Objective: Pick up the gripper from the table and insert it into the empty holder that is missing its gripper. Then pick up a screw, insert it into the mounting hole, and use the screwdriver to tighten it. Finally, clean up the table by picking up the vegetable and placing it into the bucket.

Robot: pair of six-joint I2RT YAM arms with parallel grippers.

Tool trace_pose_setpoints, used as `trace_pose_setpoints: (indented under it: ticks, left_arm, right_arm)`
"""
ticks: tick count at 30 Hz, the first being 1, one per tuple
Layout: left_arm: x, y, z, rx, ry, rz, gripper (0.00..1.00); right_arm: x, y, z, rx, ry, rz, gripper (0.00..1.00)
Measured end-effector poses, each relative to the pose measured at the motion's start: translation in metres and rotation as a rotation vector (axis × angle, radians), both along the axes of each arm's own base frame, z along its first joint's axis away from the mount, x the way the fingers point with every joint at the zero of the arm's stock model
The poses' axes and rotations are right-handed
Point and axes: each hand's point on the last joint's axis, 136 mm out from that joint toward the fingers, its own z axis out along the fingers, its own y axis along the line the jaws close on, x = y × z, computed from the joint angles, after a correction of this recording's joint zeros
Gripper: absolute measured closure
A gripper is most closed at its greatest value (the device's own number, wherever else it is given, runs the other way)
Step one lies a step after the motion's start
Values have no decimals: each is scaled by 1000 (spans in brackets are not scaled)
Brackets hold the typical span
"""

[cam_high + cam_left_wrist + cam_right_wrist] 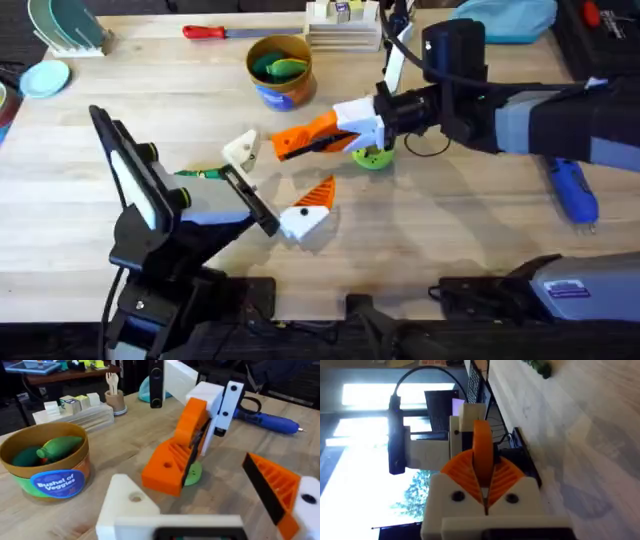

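Right claw (285,147) clamps ribbed orange wedge gripper (303,135); bare white holder (241,148) beside.

Orange ribbed gripper (305,138); yellow-orange, blue-banded bucket (281,72).

overhead: high, looking down and forward; wrists: close, low; all share the gripper (305,136) (172,457) (482,460)

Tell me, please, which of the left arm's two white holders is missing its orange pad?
The bare white holder toward the bucket; the other holder carries an orange ribbed wedge.
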Motion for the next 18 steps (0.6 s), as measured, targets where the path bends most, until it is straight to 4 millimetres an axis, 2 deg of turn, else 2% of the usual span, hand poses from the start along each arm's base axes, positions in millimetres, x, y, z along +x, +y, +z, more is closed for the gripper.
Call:
trace_pose_setpoints:
  ticks: [9,18]
  left_arm:
    - [0,0,0,0,0,-1,8]
    - [-4,-4,0,-2,1,-32,7]
  right_arm:
    - [-20,16,9,37,-29,85,994]
    - [-16,17,7,24,-36,63,994]
